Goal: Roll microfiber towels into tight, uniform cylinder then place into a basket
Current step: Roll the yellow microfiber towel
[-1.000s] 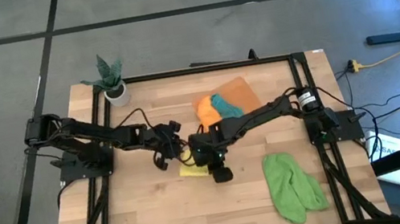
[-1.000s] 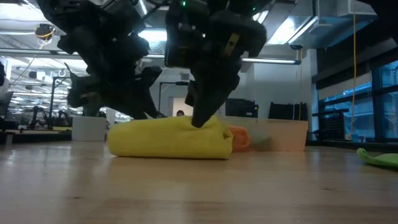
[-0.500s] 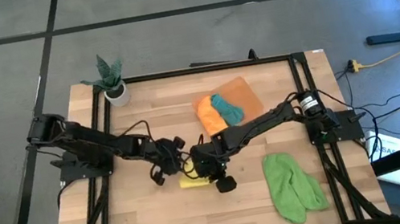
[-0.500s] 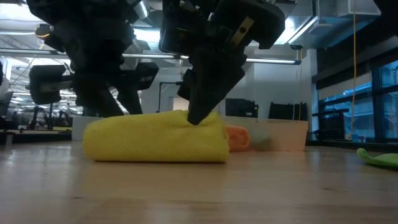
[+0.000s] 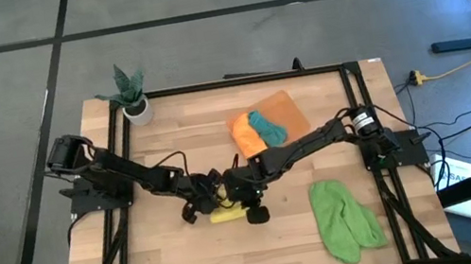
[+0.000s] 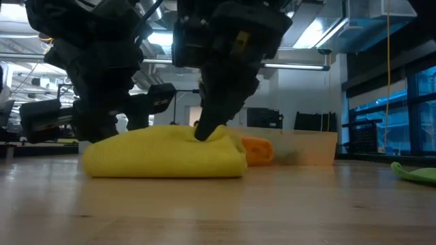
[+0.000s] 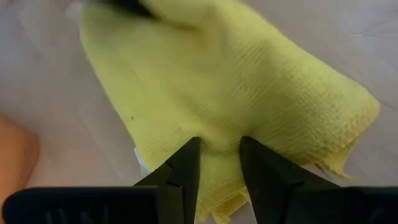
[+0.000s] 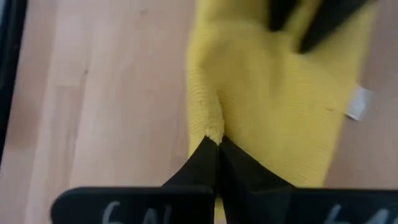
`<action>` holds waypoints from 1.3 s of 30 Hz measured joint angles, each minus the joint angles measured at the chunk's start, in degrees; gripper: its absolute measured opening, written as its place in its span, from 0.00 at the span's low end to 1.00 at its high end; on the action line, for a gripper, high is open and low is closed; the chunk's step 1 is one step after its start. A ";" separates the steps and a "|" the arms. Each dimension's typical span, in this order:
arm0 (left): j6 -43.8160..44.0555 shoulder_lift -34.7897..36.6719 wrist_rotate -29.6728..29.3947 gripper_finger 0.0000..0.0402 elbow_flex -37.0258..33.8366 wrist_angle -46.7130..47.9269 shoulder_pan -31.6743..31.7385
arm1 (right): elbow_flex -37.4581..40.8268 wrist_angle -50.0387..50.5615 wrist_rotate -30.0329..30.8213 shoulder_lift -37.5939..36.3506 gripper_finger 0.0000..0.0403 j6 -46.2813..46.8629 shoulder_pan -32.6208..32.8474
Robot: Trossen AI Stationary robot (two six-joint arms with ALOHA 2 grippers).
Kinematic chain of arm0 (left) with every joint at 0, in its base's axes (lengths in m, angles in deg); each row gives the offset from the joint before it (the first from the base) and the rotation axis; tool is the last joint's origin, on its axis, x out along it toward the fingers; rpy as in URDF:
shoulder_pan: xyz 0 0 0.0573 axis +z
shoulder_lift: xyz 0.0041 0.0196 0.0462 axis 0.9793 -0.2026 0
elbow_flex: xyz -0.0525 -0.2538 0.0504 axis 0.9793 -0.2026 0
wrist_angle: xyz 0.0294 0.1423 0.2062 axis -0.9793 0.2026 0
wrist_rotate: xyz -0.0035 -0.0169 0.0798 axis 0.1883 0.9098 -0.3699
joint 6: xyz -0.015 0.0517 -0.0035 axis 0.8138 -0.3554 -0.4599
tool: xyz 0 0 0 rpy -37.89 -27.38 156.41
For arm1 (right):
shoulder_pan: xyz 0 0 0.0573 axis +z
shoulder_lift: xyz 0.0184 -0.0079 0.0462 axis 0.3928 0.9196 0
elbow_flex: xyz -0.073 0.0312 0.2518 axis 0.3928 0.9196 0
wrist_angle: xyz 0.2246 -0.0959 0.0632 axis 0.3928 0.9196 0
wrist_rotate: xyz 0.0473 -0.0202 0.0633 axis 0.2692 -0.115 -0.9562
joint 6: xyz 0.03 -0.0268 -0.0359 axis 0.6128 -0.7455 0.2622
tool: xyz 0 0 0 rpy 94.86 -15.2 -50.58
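I'm mid-roll on the soft yellow microfiber towel [image 5: 223, 214] at mid-surface: right claw [image 8: 217, 144] pinches its edge shut, left claw [image 7: 217, 148] presses on it, parted. Next, tighten evenly.

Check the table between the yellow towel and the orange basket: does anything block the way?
Nothing visible does. The yellow towel, under the left gripper and the right gripper, has only bare wood between it and the basket, which already holds orange and teal towels.

Both arms reach low to mid-tabletop, left gripper [image 7: 219, 163] fingers parted, right gripper [image 8: 216, 149] fingers pinched together, tips nearly meeting.
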 joint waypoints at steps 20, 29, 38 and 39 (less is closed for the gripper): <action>-0.40 0.09 0.61 0.27 0.09 4.49 -0.23 | -0.02 0.28 15.64 -0.96 0.02 10.43 -1.51; 1.43 0.98 -3.26 0.27 -0.06 4.40 -0.50 | 1.53 2.67 18.40 -0.79 0.02 11.70 -1.98; 3.79 8.93 -11.94 0.27 -0.31 10.57 -1.97 | 3.52 1.84 18.85 -0.74 0.02 11.50 -2.67; 3.99 10.14 -12.04 0.27 -0.31 11.77 -2.06 | 3.52 1.83 18.83 -0.72 0.02 11.48 -2.72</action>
